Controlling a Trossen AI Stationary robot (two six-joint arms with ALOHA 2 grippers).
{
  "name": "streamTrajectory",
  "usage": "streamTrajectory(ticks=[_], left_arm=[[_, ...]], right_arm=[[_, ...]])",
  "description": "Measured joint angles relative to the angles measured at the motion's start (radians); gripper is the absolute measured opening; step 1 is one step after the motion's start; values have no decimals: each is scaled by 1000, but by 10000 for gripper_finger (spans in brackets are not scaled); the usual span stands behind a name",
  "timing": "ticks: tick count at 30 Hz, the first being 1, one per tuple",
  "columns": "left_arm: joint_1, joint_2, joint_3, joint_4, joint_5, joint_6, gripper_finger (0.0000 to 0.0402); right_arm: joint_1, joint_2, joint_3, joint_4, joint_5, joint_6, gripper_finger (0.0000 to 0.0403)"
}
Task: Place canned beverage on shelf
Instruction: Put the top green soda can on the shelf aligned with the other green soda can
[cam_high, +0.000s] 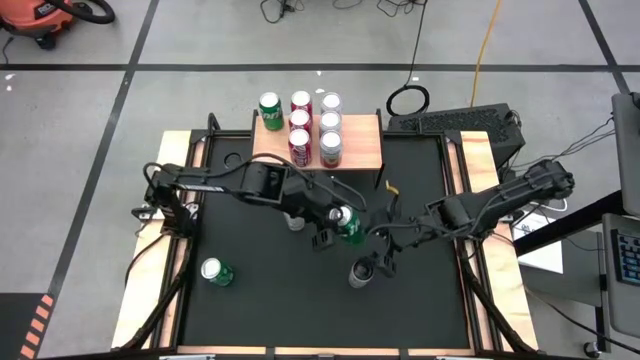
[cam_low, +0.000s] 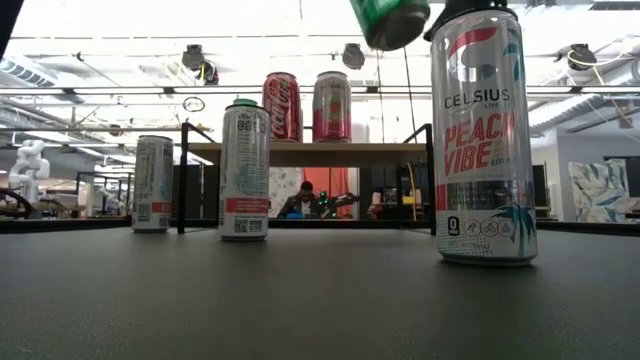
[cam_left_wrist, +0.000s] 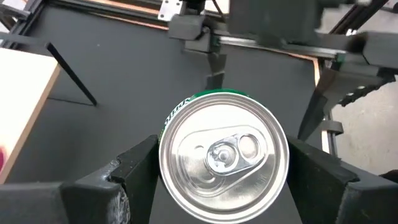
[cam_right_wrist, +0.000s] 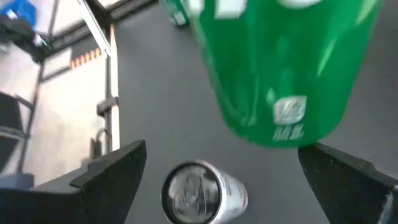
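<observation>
My left gripper (cam_high: 338, 228) is shut on a green can (cam_high: 350, 228), high above the middle of the black mat; only the can's bottom (cam_low: 390, 20) shows in the low view. The wooden-topped shelf (cam_high: 365, 150) stands at the far edge and carries several upright cans (cam_high: 300, 125). My right gripper (cam_high: 384, 258) hangs open just right of the green can, above an upright Celsius can (cam_low: 483, 140). In the right wrist view the green can (cam_right_wrist: 280, 68) fills the space ahead of the open fingers, and the silver can top (cam_right_wrist: 202, 193) lies below. My left gripper pinches the green can's side wall just below the top rim (cam_left_wrist: 163, 163) between its two fingers, one on each side. The fingers (cam_left_wrist: 134, 171) come slanting down from the table's left. The can is lifted clear of the mat and tilted, its top facing back toward the wrist.
A white can (cam_high: 296, 218) stands on the mat under the left arm, seen left of centre in the low view. Another upright can (cam_low: 153, 183) stands farther off. A green can (cam_high: 216, 270) sits near the mat's left front. The shelf's right part is bare wood.
</observation>
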Motion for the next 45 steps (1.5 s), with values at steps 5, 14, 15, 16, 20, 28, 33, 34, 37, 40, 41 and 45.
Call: streamTrajectory(ticks=[5, 14, 15, 16, 20, 28, 33, 34, 37, 40, 41, 45], left_arm=[[3, 0, 30, -5, 1, 0, 277], [2, 0, 56, 14, 1, -8, 277], [2, 0, 56, 14, 1, -9, 277], [1, 0, 56, 15, 1, -9, 277], [-1, 0, 56, 28, 1, -32, 277], [-13, 2, 56, 98, 9, -34, 277], [-13, 2, 56, 122, 32, -33, 277], [-13, 2, 56, 133, 32, -33, 277], [-12, 2, 56, 165, 32, -26, 277], [-12, 2, 56, 185, 32, -25, 277], [-12, 2, 56, 192, 32, -24, 276], [-13, 2, 56, 226, 38, -23, 276]], right_arm=[[-18, -63, 0, -25, -40, 23, 400], [-28, -167, 2, -132, -73, -48, 400], [-32, -172, 2, -128, -74, -51, 400], [-34, -176, 2, -125, -76, -55, 400], [-41, -177, 2, -99, -79, -85, 400], [-82, -172, 2, -14, -131, -104, 400], [-98, -172, 2, -14, -134, -140, 400], [-99, -172, 2, -3, -132, -150, 400], [-100, -172, 2, 37, -131, -180, 400], [-100, -172, 2, 73, -161, -194, 400], [-100, -172, 2, 84, -178, -197, 400], [-107, -159, 2, 121, -212, -237, 400]])
